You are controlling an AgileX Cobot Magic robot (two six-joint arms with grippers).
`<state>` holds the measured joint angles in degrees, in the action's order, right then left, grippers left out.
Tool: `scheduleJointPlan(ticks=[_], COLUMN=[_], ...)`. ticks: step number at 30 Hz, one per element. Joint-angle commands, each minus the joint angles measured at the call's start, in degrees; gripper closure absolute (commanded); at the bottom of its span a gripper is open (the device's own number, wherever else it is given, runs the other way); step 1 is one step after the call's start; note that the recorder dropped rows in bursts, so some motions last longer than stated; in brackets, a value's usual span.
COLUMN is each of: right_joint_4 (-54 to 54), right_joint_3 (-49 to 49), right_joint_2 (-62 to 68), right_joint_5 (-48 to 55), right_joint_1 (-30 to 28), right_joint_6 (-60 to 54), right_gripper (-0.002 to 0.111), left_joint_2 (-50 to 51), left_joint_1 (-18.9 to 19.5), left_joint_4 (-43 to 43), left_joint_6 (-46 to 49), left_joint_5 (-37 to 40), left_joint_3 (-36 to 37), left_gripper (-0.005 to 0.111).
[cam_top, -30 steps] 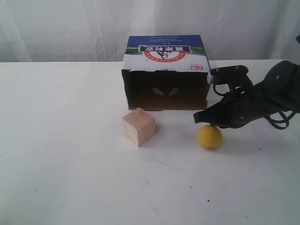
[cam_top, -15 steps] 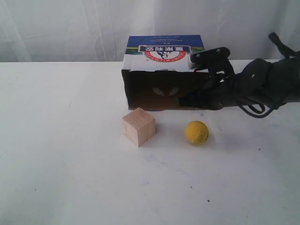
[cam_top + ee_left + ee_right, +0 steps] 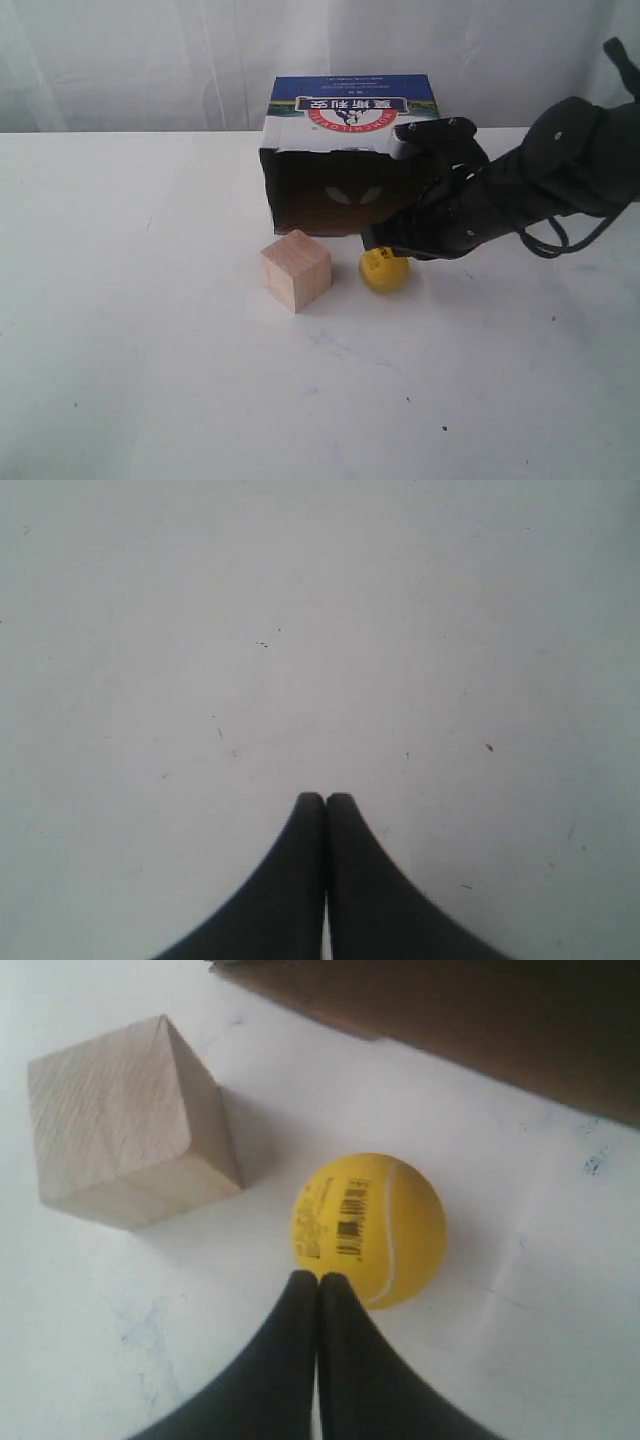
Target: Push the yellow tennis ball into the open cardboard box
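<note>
White tabletop (image 3: pixel 150 380), pale curtain (image 3: pixel 120 60) behind. Toward the middle of the far edge, open cardboard box (image 3: pixel 352 112), dark mouth facing the near edge. Reaching in from the right edge, black right arm (image 3: pixel 560 170), low across the right part of that mouth. Wooden cube (image 3: pixel 296 270) just before the mouth, on the near side. Yellow tennis ball (image 3: pixel 384 271) on the table just right of the cube, apart from it, outside the box and close before its mouth. Right gripper (image 3: pixel 318 1280) pressed together, pinching nothing, tips raised above the ball. Left gripper (image 3: pixel 325 800) likewise pressed together, over bare table.
</note>
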<state>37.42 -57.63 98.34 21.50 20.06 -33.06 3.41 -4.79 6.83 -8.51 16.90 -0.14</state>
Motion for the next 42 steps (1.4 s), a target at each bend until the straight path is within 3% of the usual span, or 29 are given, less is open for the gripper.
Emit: scheduleJointPlan(ticks=[1,9,25,42], right_joint_4=[6.66,7.93,7.73,3.52], right_joint_3=[-2.61,-9.29,-9.17,-9.17], right_joint_2=[5.84,16.03,16.14,10.92], right_joint_5=[-4.93,-5.38,-19.11,-20.99], right_joint_1=[1.54,3.86,3.86,3.86], right_joint_6=[-3.3,-5.65,-5.65,-5.77], right_gripper=[0.108,0.108,0.108,0.108], left_joint_2=[0.02,0.02,0.02,0.02], left_joint_1=[0.13,0.13,0.13,0.13], left_joint_4=[-0.33,-0.33,-0.33,-0.33], left_joint_6=[-0.44,-0.44,-0.44,-0.44], left_joint_5=[0.31,0.31,0.31,0.31], left_joint_3=[0.14,0.14,0.14,0.14], left_gripper=[0.107,0.107,0.107,0.107])
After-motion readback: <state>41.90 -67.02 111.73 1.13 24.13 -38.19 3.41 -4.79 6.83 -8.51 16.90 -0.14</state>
